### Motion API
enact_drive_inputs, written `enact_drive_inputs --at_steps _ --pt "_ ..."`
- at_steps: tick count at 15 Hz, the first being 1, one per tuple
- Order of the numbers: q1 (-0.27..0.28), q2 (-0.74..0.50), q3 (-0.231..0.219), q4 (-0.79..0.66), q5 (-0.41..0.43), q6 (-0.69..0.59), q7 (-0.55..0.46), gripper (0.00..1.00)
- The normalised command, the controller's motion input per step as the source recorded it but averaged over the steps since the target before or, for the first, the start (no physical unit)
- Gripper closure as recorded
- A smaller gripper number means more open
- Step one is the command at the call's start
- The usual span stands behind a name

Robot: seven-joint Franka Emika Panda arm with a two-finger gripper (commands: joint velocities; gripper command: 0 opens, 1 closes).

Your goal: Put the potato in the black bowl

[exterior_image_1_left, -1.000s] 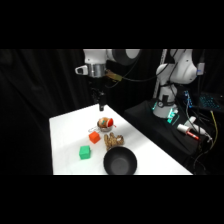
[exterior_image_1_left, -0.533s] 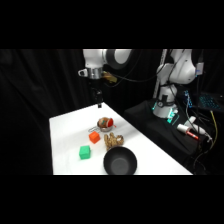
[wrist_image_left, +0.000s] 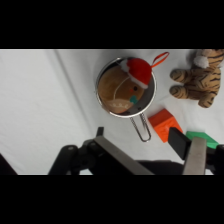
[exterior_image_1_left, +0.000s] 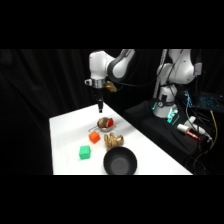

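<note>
**While the pincer hangs released, the potato sits in the metal pan**

As I look across the white surface point(exterior_image_1_left: 65, 135), the arm point(exterior_image_1_left: 112, 62) reaches in from the upper right. Its pincer point(exterior_image_1_left: 100, 106) hangs above the far half, clear of everything below it. In the wrist view I see its two fingers point(wrist_image_left: 195, 155) spread apart with nothing between them.

The black bowl point(exterior_image_1_left: 120, 162) stands at the near edge, and I see nothing in it. Just behind it lies a striped plush tiger point(exterior_image_1_left: 114, 141). Farther back, almost under the pincer, stands a small metal pan point(wrist_image_left: 145, 102) with a wire handle.

A green block point(exterior_image_1_left: 84, 152) lies left of the black bowl, apart from it. An orange block point(exterior_image_1_left: 94, 137) lies between the green block and the pan, near the handle.

The potato, smooth and brown, rests inside the pan, well apart from the black bowl. A small red piece point(wrist_image_left: 137, 70) lies against the pan's rim, beside the potato.
</note>
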Motion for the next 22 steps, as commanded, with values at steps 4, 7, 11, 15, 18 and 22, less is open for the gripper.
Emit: enact_drive_inputs --at_steps 4,7,11,15,18,22 --pt "-0.047 0.27 0.008 0.00 0.131 0.35 -0.02 0.00" --pt "-0.076 0.27 0.046 0.08 0.169 0.23 -0.06 0.00" --pt "-0.093 0.21 0.079 0.10 0.152 0.13 -0.08 0.00" --pt "-0.101 0.14 0.104 0.12 0.136 0.03 -0.10 0.25" --pt "-0.102 0.07 0.093 0.11 0.122 -0.02 -0.11 0.45" --pt "-0.075 0.02 0.049 0.10 0.068 -0.07 -0.08 0.74"
